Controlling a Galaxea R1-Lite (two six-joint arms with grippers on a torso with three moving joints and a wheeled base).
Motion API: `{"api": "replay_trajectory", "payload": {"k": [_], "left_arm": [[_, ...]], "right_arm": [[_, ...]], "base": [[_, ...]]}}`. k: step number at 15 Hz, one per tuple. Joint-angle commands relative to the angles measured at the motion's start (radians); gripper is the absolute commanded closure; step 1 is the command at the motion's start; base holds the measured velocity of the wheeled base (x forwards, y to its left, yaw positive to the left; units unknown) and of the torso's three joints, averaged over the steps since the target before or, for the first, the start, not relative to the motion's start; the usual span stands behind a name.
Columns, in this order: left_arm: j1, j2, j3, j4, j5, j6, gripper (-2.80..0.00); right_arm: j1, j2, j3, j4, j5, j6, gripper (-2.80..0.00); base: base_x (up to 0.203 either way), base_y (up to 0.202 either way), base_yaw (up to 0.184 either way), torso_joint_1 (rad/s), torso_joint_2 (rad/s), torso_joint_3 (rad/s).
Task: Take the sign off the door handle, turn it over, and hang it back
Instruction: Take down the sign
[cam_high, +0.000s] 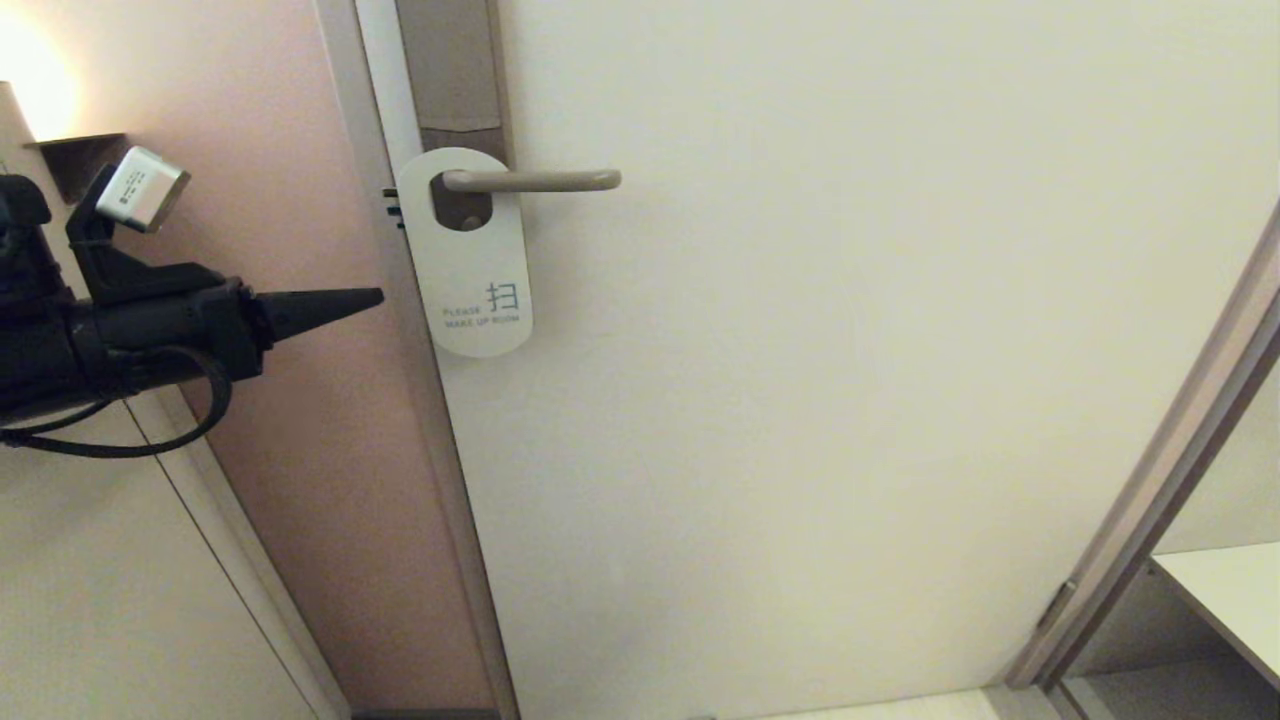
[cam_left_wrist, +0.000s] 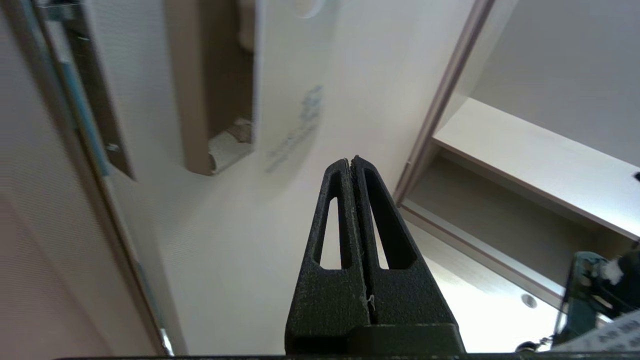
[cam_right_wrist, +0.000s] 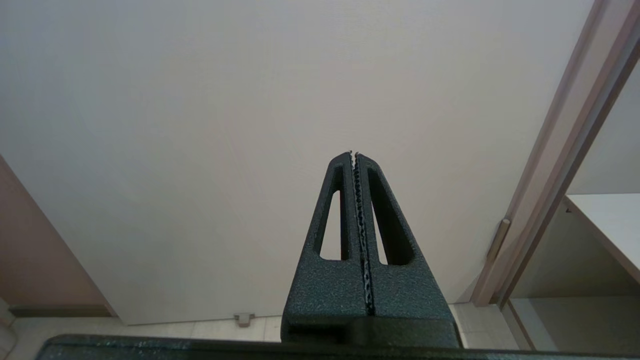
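The sign (cam_high: 470, 270) hangs on the door handle (cam_high: 540, 181) through its oval hole, white face out with teal "PLEASE MAKE UP ROOM". The handle is a beige lever on a tall brown-grey backplate (cam_high: 450, 70). My left gripper (cam_high: 378, 295) is shut and empty, level with the sign's lower part and a short way to its left, not touching it. In the left wrist view the shut gripper (cam_left_wrist: 352, 160) points towards the door, with the sign (cam_left_wrist: 290, 115) blurred beyond it. My right gripper (cam_right_wrist: 353, 154) is shut and empty, facing bare door, out of the head view.
The cream door (cam_high: 850, 400) fills most of the view. Its frame (cam_high: 420, 420) and a pink wall (cam_high: 300, 450) lie to the left. A second frame (cam_high: 1150, 500) and a white shelf (cam_high: 1230, 590) stand at the lower right. A lit wall lamp (cam_high: 30, 90) is at the upper left.
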Motion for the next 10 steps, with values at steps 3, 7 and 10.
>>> {"api": "replay_trajectory", "payload": {"k": [3, 7, 10], "left_arm": [[0.006, 0.037, -0.002, -0.014, -0.005, 0.0, 0.0], [0.006, 0.048, 0.001, -0.016, -0.005, 0.0, 0.0], [0.006, 0.052, 0.001, -0.024, -0.005, 0.007, -2.8]], "right_arm": [[0.0, 0.0, 0.0, -0.001, 0.0, 0.0, 0.0], [-0.001, 0.0, 0.0, -0.001, 0.0, 0.0, 0.0], [0.0, 0.0, 0.0, -0.001, 0.0, 0.0, 0.0]], "base": [[0.0, 0.0, 0.0, 0.0, 0.0, 0.0], [0.0, 0.0, 0.0, 0.0, 0.0, 0.0], [0.0, 0.0, 0.0, 0.0, 0.0, 0.0]]}}
